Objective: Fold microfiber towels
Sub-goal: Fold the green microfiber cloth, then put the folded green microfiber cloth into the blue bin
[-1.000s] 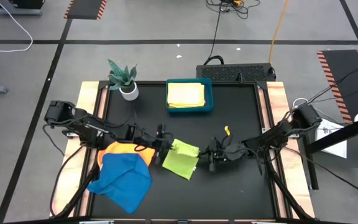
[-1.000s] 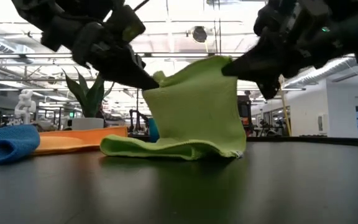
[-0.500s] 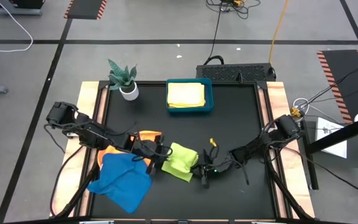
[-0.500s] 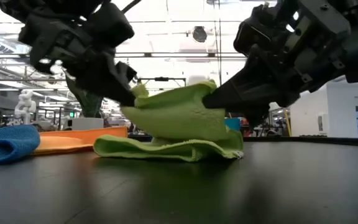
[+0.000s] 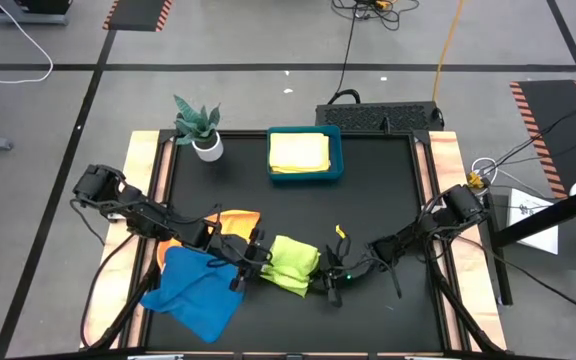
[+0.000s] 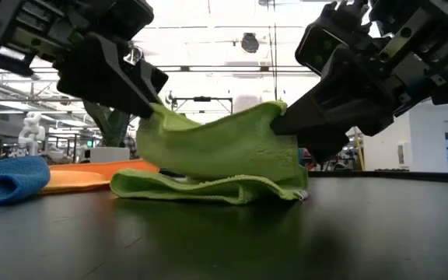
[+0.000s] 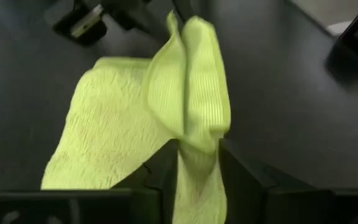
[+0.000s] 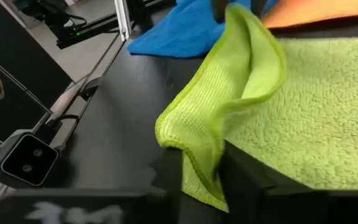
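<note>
Lime-green terry cloth, the lime green towel (image 5: 290, 265), is seen from above lying half folded on the black table (image 5: 368, 180), stretched between the left gripper (image 5: 249, 267) on one side and the right gripper (image 5: 330, 283) on the other. Just left of the left gripper lie the blue towel (image 5: 196, 288) and the orange towel (image 5: 230, 221). Well beyond both grippers, the teal tray (image 5: 305, 172) with a yellow towel (image 5: 299, 152) is seen, and a potted plant (image 5: 200, 128) beside it.

At table height, the green towel's upper layer is held off its lower layer by a corner at each gripper, sagging between them; the lower layer rests on the table.

Past the left wrist, a fold of the towel is seen standing between the two dark fingers (image 7: 160, 171), which are narrowly parted with the cloth touching them.

Past the right wrist, the towel's doubled edge is likewise seen between that arm's fingers (image 8: 244, 174), narrowly parted around it.
</note>
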Tool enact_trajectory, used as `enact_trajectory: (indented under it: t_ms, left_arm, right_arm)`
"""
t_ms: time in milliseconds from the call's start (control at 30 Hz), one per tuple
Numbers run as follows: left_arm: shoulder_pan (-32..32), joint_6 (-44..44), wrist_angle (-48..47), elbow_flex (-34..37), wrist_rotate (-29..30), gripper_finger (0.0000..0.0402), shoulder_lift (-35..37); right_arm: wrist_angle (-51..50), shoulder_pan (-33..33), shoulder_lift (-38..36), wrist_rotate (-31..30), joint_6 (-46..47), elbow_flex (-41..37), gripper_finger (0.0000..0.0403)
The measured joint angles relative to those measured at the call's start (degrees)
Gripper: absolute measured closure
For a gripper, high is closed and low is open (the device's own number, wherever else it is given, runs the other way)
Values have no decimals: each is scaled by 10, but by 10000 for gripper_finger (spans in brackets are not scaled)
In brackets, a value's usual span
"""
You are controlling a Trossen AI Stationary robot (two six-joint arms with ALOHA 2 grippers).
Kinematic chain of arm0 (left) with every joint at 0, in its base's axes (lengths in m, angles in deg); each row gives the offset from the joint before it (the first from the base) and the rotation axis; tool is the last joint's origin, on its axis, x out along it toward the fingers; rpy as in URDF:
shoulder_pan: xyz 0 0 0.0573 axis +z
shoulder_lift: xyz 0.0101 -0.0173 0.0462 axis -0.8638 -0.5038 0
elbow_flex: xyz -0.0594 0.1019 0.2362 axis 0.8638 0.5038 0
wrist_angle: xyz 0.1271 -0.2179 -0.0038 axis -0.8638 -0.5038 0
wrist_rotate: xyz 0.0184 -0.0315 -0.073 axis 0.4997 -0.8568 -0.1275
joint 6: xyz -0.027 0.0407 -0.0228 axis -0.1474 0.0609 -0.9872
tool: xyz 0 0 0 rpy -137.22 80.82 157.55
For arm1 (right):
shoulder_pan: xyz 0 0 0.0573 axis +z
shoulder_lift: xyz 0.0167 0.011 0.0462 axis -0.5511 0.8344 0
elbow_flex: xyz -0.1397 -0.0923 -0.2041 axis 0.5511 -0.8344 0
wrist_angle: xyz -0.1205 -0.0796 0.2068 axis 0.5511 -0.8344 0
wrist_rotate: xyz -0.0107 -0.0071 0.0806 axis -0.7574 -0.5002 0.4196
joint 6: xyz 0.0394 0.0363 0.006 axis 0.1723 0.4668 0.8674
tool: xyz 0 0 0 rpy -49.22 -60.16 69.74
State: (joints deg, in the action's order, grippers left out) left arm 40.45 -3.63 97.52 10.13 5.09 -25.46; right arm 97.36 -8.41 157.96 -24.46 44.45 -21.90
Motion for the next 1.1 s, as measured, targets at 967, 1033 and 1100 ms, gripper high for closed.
enact_trajectory:
  t_ms: [967,1033,1100]
  left_arm:
    - [186,-148,50,-20,-140,187,-78]
    - [201,-160,33,-18,-145,187,-93]
    - [212,-172,43,-19,-146,187,-112]
  right_arm:
    - [-113,-78,-71,-67,124,-53,176]
    - [-89,-87,-47,-47,136,-53,176]
    - [-81,-91,-30,-33,146,-53,176]
